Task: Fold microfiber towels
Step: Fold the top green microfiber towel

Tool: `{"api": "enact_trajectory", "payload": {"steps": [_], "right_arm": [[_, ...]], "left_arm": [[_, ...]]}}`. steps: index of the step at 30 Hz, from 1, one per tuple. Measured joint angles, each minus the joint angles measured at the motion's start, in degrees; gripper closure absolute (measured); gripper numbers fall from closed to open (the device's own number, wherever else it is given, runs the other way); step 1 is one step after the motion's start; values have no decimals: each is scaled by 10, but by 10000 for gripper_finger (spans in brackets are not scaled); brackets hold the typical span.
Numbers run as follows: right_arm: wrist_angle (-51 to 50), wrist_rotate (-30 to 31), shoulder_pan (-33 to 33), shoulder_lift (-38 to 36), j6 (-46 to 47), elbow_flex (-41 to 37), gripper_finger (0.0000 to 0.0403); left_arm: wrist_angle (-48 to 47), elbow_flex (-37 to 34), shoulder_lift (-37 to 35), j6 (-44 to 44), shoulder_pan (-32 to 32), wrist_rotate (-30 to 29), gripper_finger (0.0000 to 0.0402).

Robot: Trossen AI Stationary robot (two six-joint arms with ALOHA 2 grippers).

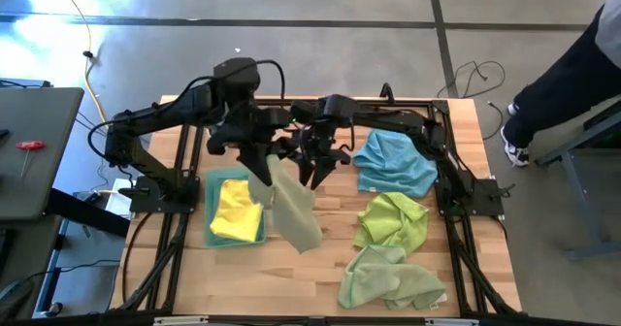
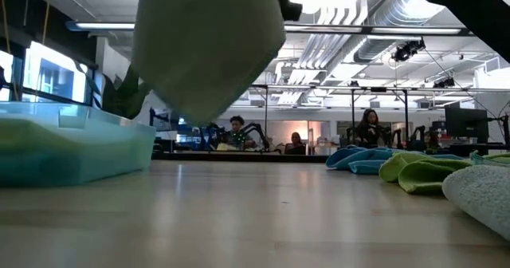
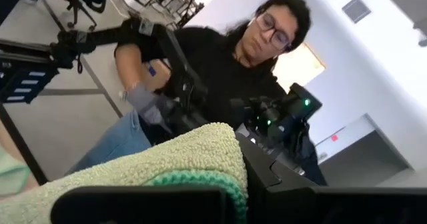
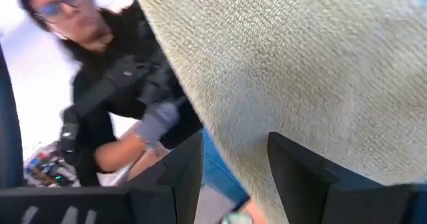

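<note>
One gripper is lifting one pale green towel (image 1: 291,205) above mid-table: our left gripper (image 1: 254,156) is pinching its top edge, fingers pressed together, while our right gripper (image 1: 317,166), fingers spread, should be closing on the opposite corner squarely.

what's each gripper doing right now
left gripper: shut on the pale green towel, holding it up
right gripper: open beside that towel

Bright, even overhead light is cast; glare is seen on the far-left concrete floor (image 1: 39,20). The hanging pale green microfiber towel (image 4: 300,71) is blurred close up.
</note>
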Motion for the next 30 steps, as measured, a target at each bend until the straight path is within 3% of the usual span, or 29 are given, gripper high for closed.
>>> {"api": "enact_trajectory", "payload": {"steps": [4, 7, 12, 18, 23, 30], "right_arm": [[-135, 71, -28, -25, -121, 0, 242], [-219, 88, -49, -53, -210, 0, 247], [-217, 113, -73, -110, -192, 1, 265], [-218, 180, -86, -188, -172, 1, 281], [-218, 187, -89, -246, -150, 1, 284], [-218, 216, -89, -290, -112, 1, 284]], "left_arm": [[-78, 0, 6, 82, 0, 2, 402], [-142, -4, 12, 138, 10, -3, 402], [-182, -3, 33, 186, 45, -7, 402], [-138, -3, 84, 143, 108, 51, 402], [-89, 0, 133, 95, 162, 93, 402], [62, 64, 184, 19, 186, 130, 402]]}}
